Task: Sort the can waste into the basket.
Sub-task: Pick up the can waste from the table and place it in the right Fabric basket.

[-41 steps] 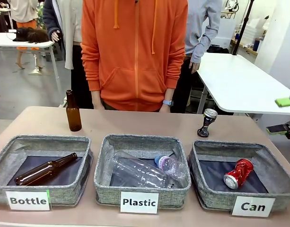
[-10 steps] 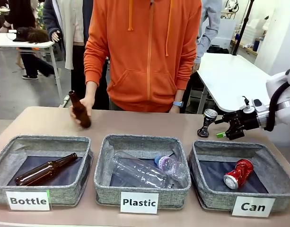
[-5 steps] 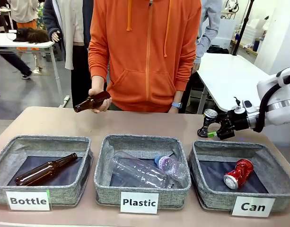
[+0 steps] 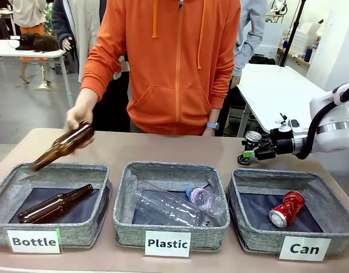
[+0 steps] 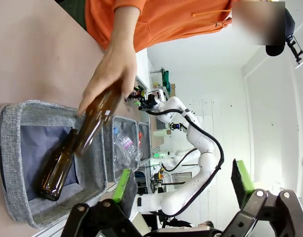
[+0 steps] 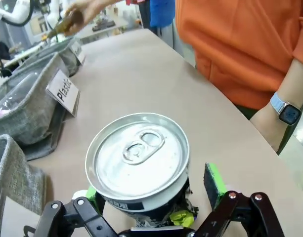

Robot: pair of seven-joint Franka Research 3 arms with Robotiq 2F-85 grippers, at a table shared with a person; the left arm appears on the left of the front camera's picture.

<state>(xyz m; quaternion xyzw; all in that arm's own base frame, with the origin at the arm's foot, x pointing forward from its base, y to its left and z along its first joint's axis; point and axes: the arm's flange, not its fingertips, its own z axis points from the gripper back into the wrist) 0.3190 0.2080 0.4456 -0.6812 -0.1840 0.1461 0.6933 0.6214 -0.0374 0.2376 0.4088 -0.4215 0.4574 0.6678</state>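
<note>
My right end effector has its fingers spread wide on either side of the black can, gripping nothing, near the tabletop's far right edge. Left end effector released too. The red can lies in the "Can" basket.

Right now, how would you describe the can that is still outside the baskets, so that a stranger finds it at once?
Look at the grey basket labelled "Can" on the right of the table. Just behind its far left corner stands the black can, upright on the tabletop between the open fingers of the right gripper. It is twisted, with a silver top, not to be confused with the red can lying inside the basket.
</note>
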